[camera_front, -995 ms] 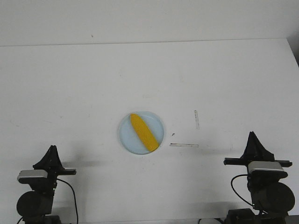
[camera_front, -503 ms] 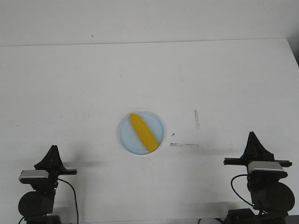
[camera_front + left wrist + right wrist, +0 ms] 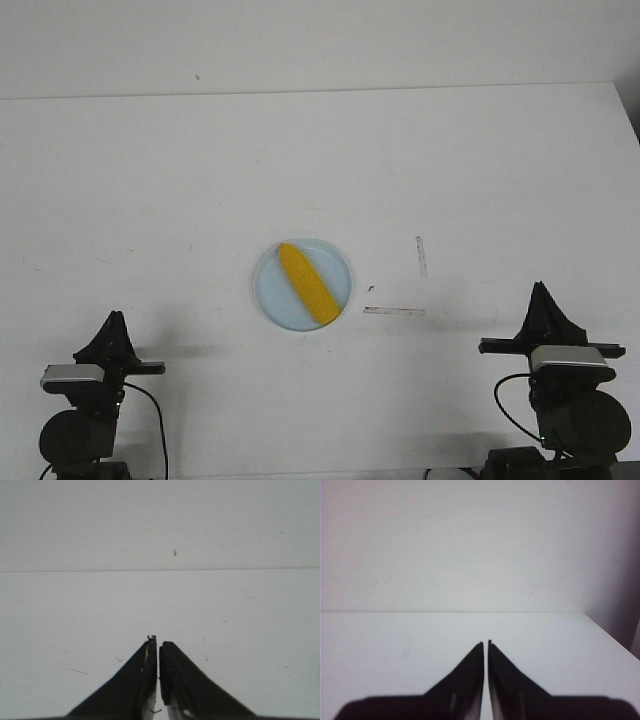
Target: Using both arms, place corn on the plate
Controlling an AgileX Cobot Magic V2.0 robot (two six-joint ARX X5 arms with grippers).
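The yellow corn lies slantwise on the pale blue plate at the middle of the white table in the front view. Its pointed end faces the far left. My left gripper is folded back at the near left, shut and empty. My right gripper is folded back at the near right, shut and empty. Both are far from the plate. In the left wrist view the gripper has its jaws together over bare table. The same holds for the gripper in the right wrist view. The corn does not show in either wrist view; only a sliver of the plate shows at the right edge of the left one.
Two short strips of clear tape lie on the table to the right of the plate. The table's far edge meets a white wall. The right table edge shows in the right wrist view.
The left arm has settled very slightly at the near left. The corn, the plate and the right arm have not moved.
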